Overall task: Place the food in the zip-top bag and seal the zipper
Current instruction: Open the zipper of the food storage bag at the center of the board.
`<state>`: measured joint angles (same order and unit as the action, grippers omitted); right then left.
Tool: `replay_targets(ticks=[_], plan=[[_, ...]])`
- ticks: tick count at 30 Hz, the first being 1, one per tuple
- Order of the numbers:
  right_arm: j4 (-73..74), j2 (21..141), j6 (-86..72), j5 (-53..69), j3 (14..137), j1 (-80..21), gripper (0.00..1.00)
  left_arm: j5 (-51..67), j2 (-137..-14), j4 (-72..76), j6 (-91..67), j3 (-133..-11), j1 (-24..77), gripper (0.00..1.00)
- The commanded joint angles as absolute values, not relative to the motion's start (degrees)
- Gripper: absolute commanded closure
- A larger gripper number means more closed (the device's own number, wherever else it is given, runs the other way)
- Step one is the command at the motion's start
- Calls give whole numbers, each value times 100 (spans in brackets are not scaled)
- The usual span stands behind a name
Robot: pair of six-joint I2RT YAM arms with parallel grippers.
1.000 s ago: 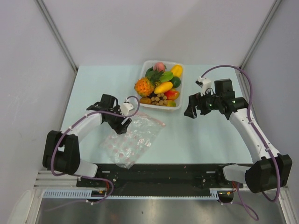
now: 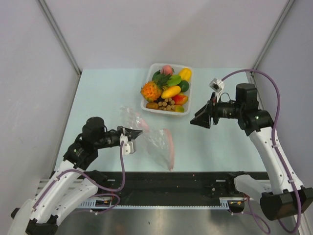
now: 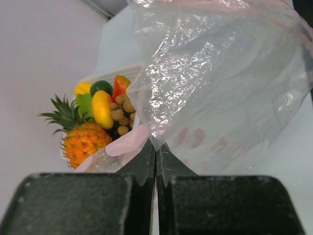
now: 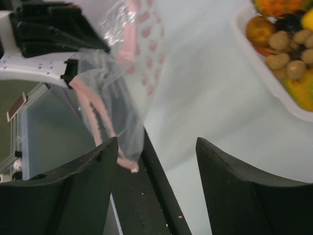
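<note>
The clear zip-top bag (image 2: pixel 154 139) hangs lifted off the table, and my left gripper (image 2: pixel 135 134) is shut on its edge. In the left wrist view the film (image 3: pixel 220 83) spreads above the closed fingertips, with the pink zipper (image 3: pixel 128 143) beside them. My right gripper (image 2: pixel 198 120) is open in the air to the right of the bag, pointing at it, with nothing between its fingers (image 4: pixel 105 156). The right wrist view shows the bag (image 4: pixel 124 93) and its zipper strip (image 4: pixel 93 115) dangling ahead. The food, including a pineapple (image 2: pixel 150 91) and a mango (image 2: pixel 170 91), lies in the white tray (image 2: pixel 152 108).
The tray stands at the back middle of the pale table (image 2: pixel 98 93). A black rail (image 2: pixel 195 181) runs along the near edge, between the arm bases. Grey walls close in on the left, back and right.
My left gripper has shut on the bag and risen, lifting it. The right arm has risen and turned its gripper toward the bag, its jaws a little narrower.
</note>
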<state>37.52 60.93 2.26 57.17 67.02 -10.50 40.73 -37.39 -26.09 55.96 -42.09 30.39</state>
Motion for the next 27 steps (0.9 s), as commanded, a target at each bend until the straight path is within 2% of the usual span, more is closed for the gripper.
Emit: replay_targets(ticks=[1,3,5,6,11,13,20,24,27], plan=[[3192,5450,-376,5680,6261,-1660,34,4192,-3788,-1539,5423,-4149,3067,100],[2989,5335,-605,5581,5978,-1977,34,4149,-3762,-1310,5309,-4078,3076,100],[2621,5195,-1009,5537,5609,-2065,23,4122,-3771,-1292,5291,-4078,3076,100],[2489,5151,-1080,5433,5494,-2092,23,4096,-3744,-1248,5274,-4035,3076,100],[1934,4948,-809,4843,5011,-2461,30,4070,-3682,-1099,5195,-3964,3076,100],[1811,5001,-800,4808,4975,-2592,36,4043,-3726,-1072,5124,-4016,3076,100],[1362,5176,-1011,4703,4966,-2909,39,3938,-3718,-1020,5045,-3964,3076,100],[1266,5282,-924,4571,4948,-3041,48,3973,-3691,-958,5027,-3920,3085,100],[1266,5326,-774,4483,4940,-3094,50,3946,-3700,-923,5010,-3920,3076,100]])
